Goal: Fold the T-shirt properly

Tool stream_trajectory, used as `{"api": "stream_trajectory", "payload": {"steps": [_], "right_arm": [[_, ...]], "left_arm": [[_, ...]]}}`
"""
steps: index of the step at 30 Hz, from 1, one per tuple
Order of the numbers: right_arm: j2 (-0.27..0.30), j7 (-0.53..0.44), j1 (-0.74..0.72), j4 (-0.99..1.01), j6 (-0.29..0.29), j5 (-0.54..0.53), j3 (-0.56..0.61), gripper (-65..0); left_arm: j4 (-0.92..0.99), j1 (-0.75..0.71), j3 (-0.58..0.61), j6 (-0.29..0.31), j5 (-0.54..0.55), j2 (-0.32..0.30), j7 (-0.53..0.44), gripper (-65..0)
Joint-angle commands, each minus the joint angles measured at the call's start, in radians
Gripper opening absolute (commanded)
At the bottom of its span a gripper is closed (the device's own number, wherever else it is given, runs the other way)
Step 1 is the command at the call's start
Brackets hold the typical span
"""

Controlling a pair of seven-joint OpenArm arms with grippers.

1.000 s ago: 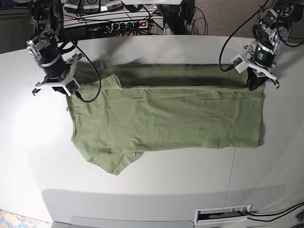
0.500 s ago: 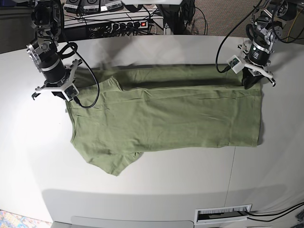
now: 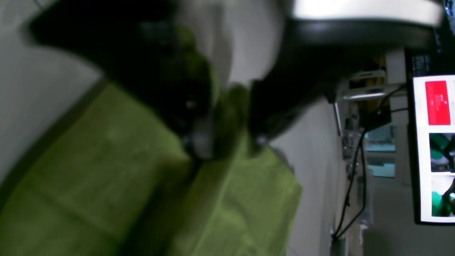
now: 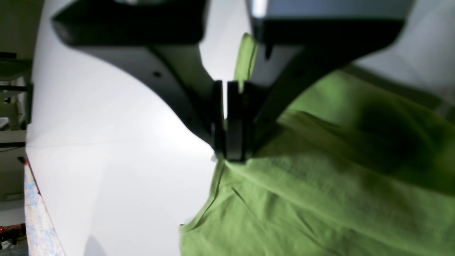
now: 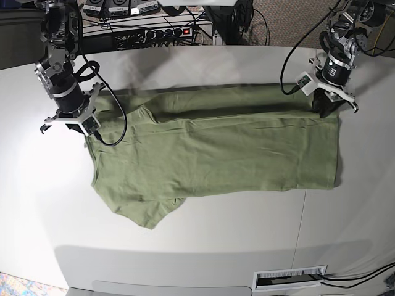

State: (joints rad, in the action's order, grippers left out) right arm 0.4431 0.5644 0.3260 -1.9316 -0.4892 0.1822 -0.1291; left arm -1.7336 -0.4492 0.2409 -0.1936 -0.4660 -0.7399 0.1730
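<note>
The green T-shirt (image 5: 216, 154) lies spread flat across the white table (image 5: 203, 246), with a folded strip along its far edge and one sleeve pointing to the near left. My right gripper (image 5: 83, 126) is at the shirt's far left corner. In the right wrist view the right gripper (image 4: 222, 156) is shut on the T-shirt (image 4: 320, 199), with cloth sticking up past the pads. My left gripper (image 5: 325, 110) is at the far right corner. The blurred left wrist view shows the left gripper (image 3: 229, 142) with fingers apart and a ridge of the T-shirt (image 3: 106, 170) between them.
A power strip with cables (image 5: 160, 31) runs behind the table's far edge. A vent grille (image 5: 290, 279) sits by the near edge. A lit monitor (image 3: 433, 149) stands beyond the table in the left wrist view.
Both grippers have barely moved, and the shirt's far edge lies where it was. The folded strip there shows about as wide as before. The left gripper's fingers have parted.
</note>
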Motion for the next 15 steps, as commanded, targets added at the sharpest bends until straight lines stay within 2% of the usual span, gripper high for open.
{"api": "stream_trajectory", "payload": {"steps": [1, 8, 13, 15], "right_arm": [[0.014, -0.019, -0.013, -0.017, 0.015, 0.002, -0.010, -60.9], [0.014, -0.020, -0.035, -0.017, 0.016, 0.002, -0.010, -52.4], [0.014, -0.019, -0.063, -0.017, 0.026, -0.023, -0.010, -52.4], [0.014, -0.019, -0.063, -0.017, 0.024, -0.053, -0.009, -52.5]], "left_arm": [[-0.011, 0.003, -0.008, -0.019, -0.007, -0.017, -0.016, -41.6], [-0.011, 0.003, -0.008, -0.019, -0.007, -0.017, -0.014, -41.6], [-0.011, 0.000, -0.008, -0.017, -0.007, -0.017, -0.014, -41.9], [-0.011, 0.001, -0.008, -0.016, 0.000, -0.017, -0.015, -44.9]]}}
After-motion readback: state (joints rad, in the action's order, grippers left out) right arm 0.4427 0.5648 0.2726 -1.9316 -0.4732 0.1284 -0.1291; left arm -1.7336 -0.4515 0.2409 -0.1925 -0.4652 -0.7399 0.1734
